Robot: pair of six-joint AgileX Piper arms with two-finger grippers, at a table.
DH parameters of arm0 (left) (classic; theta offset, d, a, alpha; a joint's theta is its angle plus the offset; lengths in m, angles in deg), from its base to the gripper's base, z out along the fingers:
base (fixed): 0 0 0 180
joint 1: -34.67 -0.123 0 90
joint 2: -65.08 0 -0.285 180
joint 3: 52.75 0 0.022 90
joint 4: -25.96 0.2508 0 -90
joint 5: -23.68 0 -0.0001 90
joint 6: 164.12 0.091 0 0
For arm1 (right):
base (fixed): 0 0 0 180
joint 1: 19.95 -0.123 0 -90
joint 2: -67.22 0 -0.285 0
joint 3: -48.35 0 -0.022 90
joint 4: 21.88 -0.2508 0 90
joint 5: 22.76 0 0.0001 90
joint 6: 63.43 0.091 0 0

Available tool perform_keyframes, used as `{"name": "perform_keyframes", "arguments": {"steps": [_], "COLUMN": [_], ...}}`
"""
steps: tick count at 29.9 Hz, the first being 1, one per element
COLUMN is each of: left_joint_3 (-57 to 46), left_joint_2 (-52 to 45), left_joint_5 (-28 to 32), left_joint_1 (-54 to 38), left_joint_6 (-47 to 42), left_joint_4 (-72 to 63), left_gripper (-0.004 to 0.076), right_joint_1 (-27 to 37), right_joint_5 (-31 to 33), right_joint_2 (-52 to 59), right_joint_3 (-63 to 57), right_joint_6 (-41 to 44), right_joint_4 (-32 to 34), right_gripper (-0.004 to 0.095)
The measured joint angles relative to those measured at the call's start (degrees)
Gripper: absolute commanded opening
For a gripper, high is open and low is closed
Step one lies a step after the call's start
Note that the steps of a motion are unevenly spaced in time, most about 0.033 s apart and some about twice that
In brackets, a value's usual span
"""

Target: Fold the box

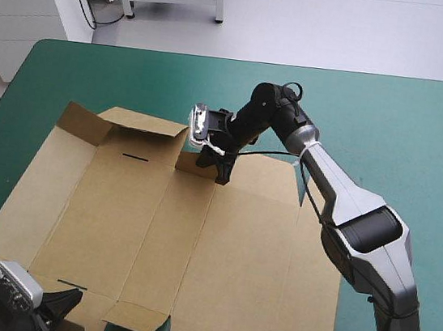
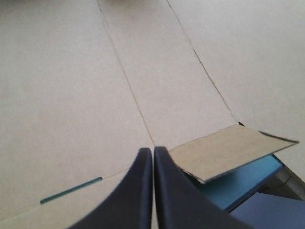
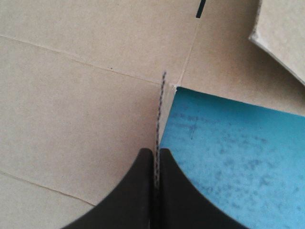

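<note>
Our right claw (image 3: 153, 150) pinches a raised flap (image 3: 160, 105) of the brown box (image 1: 218, 255) edge-on between its fingers. Our left claw (image 2: 153, 149) is closed, flat panels ahead of it.

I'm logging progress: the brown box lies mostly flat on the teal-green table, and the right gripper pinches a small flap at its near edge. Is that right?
No: the right gripper pinches a small flap at the far edge of the box, not the near one, as the high view shows. The box does lie mostly flat on the table.
</note>
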Motion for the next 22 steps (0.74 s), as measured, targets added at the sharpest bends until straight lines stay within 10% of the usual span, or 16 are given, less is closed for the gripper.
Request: {"name": "perform_keyframes", "arguments": {"steps": [14,22], "left_joint_3": [0.0,0.0], "left_joint_2": [0.0,0.0], "left_joint_5": [0.0,0.0], "left_joint_1": [0.0,0.0], "left_joint_6": [0.0,0.0], "left_joint_4": [0.0,0.0], "left_gripper": [-0.0008,-0.0008], "right_joint_1": [-0.9,-1.1], "right_joint_5": [-0.9,-3.2], "right_joint_2": [0.0,0.1], "right_joint_3": [0.0,0.0], "right_joint_6": [3.7,11.5], "right_joint_4": [-0.9,4.9], "right_gripper": [0.0,0.0383]}}
